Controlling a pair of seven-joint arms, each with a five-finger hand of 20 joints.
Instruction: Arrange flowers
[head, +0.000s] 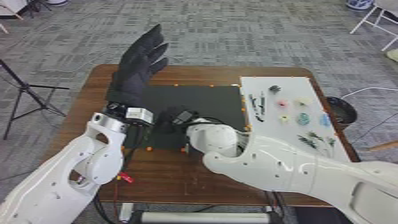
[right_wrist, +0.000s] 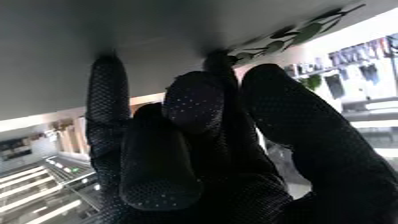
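One black mat is lying on the brown bench, and one white sheet is lying just beside it on the robot's right. The flowers are lying on that sheet: one pink flower, one cream flower, one yellow flower and two blue flowers. One dark tuft is lying near the sheet's far edge, at least two thin black stems are lying near its mat side, and three green sprigs are lying nearer the robot.

The left hand is hanging raised over the far left part of the bench, its fingers open and straight. The right hand is hanging low at the mat. In the right wrist view, one leafy sprig is sitting right by that hand; I cannot tell whether the hand is open, closed or gripping the stem.

One dark bowl is standing just beyond the bench's right edge, and one tripod is standing on the floor to the left
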